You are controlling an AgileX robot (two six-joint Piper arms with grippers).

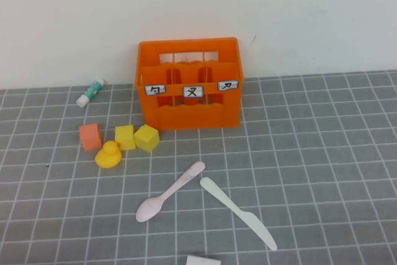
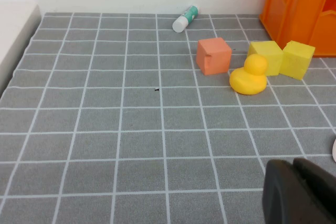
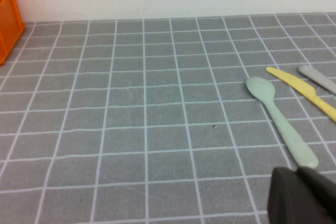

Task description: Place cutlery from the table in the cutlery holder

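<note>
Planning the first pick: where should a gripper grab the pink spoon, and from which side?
Grip the pink spoon mid-handle, coming straight down with jaws across its width. It lies flat on the table, handle angled toward the cutlery holder; the knife lies apart on its right. Left gripper and right gripper are raised above the table.

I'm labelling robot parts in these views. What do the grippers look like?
Little shows. In each wrist view, the left gripper and the right gripper appear only as a dark grey, matte, blocky shape with rounded edges at the corner. No cables, markings or arm links are visible, and neither arm appears in the high view.
</note>
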